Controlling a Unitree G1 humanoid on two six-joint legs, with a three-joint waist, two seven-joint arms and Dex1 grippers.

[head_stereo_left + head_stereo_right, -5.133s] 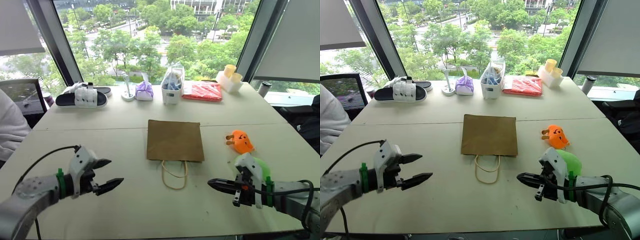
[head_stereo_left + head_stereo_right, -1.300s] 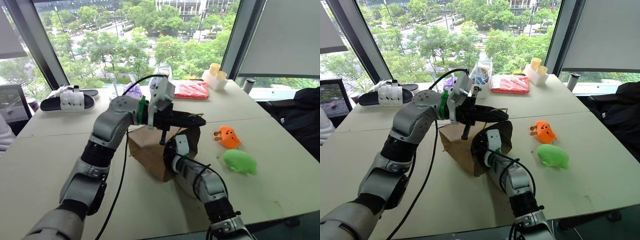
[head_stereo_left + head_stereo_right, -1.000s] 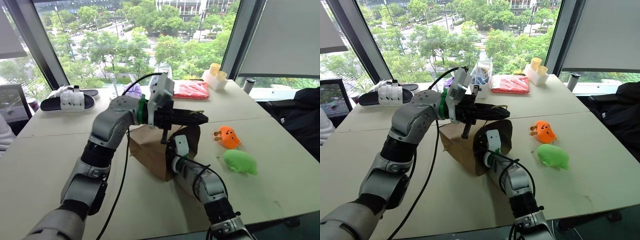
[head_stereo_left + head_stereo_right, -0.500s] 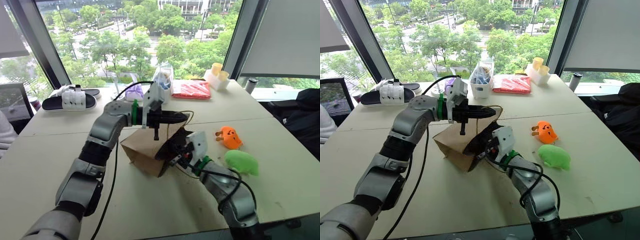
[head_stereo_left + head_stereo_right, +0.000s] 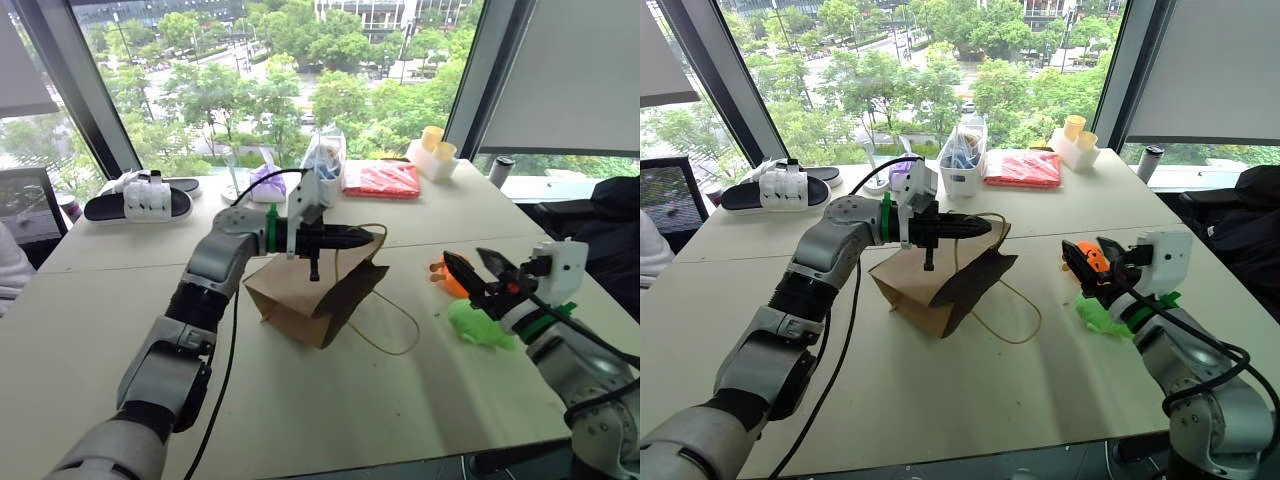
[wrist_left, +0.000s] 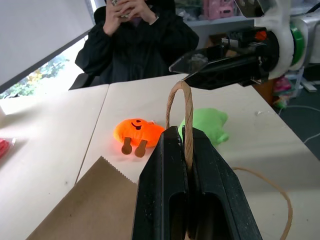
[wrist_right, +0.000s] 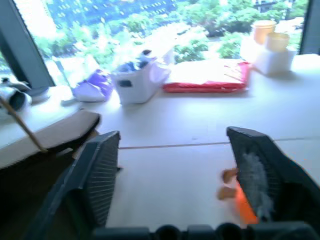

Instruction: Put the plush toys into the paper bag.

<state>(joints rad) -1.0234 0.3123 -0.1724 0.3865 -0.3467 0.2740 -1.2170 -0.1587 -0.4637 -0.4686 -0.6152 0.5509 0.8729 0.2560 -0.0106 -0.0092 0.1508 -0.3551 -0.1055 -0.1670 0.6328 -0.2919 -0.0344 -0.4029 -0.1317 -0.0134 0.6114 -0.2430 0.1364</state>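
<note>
The brown paper bag (image 5: 305,295) lies tipped on the table's middle, its dark mouth facing right. My left gripper (image 5: 365,237) is shut on one cord handle (image 6: 187,115) and holds it up above the bag; the other handle loops loosely on the table. To the right, my right gripper (image 5: 468,268) hangs open and level, empty, just above the toys. The orange plush toy (image 6: 136,132) sits partly behind its fingers. Below the gripper, the lime-green plush toy (image 5: 480,327) rests on the table.
Along the window edge stand black-and-white slippers (image 5: 140,195), a purple pouch (image 5: 265,183), a white basket (image 5: 328,165), a red packet (image 5: 385,180) and yellow cups (image 5: 436,148). A person in black (image 6: 140,40) sits beyond the table's right side.
My right gripper has come out of the bag's mouth, swung right and up over the toys, and opened. The left gripper kept its hold on the handle; the bag's mouth has sagged.
</note>
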